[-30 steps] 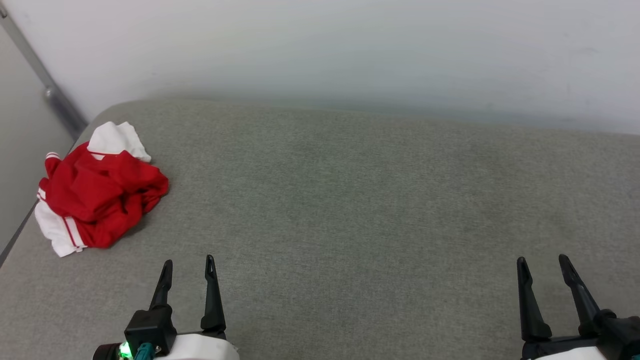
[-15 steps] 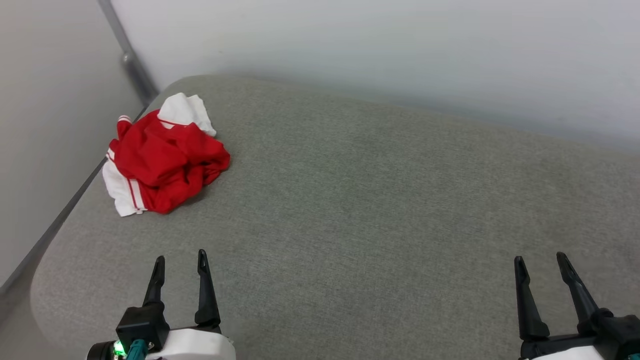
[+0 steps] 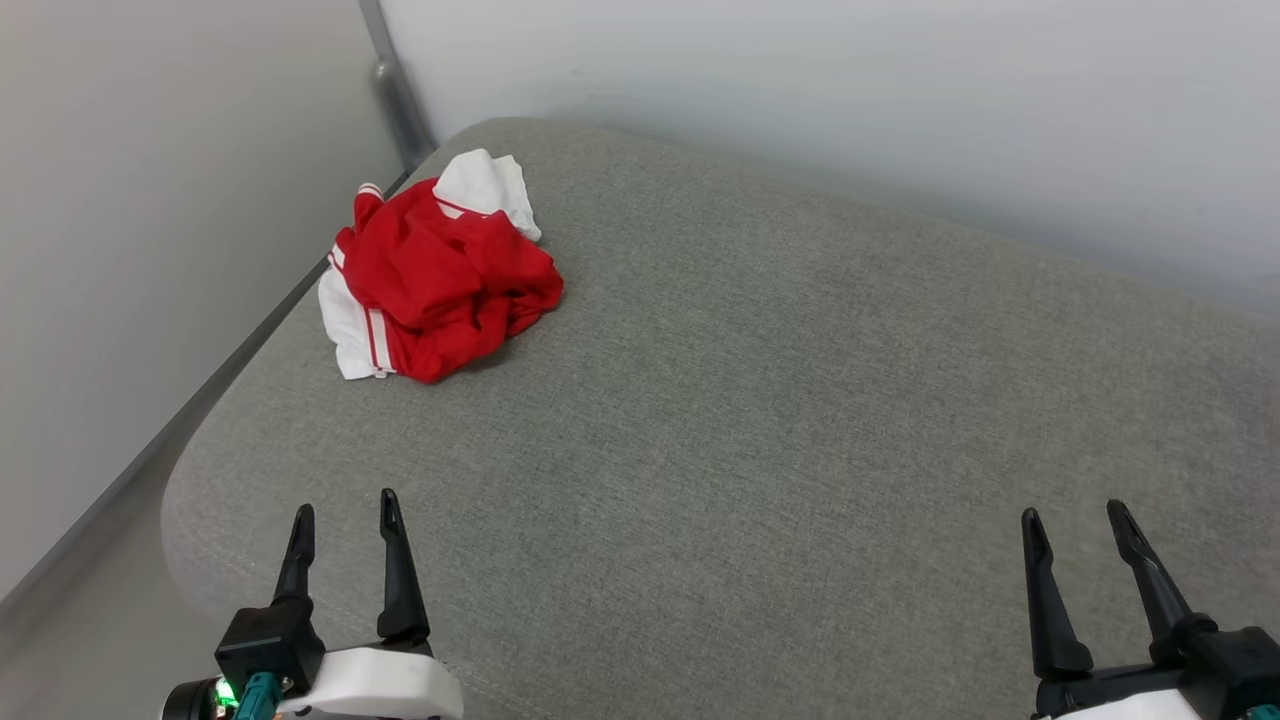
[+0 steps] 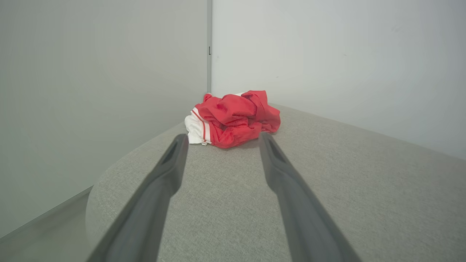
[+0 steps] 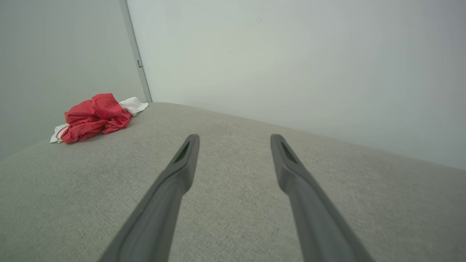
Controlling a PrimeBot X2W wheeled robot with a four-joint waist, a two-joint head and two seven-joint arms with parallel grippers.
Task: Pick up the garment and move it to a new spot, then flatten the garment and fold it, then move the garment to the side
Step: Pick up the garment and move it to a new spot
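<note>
Near: left tool (image 3: 345,503) sits low on my left, fingers spread wide, nothing between them. Right tool (image 3: 1072,510) sits low on my right, likewise spread and empty. Both hover over the near edge of the grey fabric cushion (image 3: 760,400).

Middle: bare cushion.

Far left: jersey T-shirt (image 3: 440,270) lies in a crumpled heap at the cushion's far-left corner, near the wall (image 3: 800,100) and well apart from both tools. The red body is on top, a white sleeve pokes out behind, and a white part with red stripes sits at the front-left. In the left wrist view it lies dead ahead of the fingers.

Step in hand, my judgement: the first pick-up. Use the left tool, which is nearer and already lined up. Come down on the highest red ridge and pinch a thick fold, not a sleeve edge. Lift until the trailing cloth clears, then carry it to mid-cushion.

Writing: none legible; any print is hidden in the folds.
</note>
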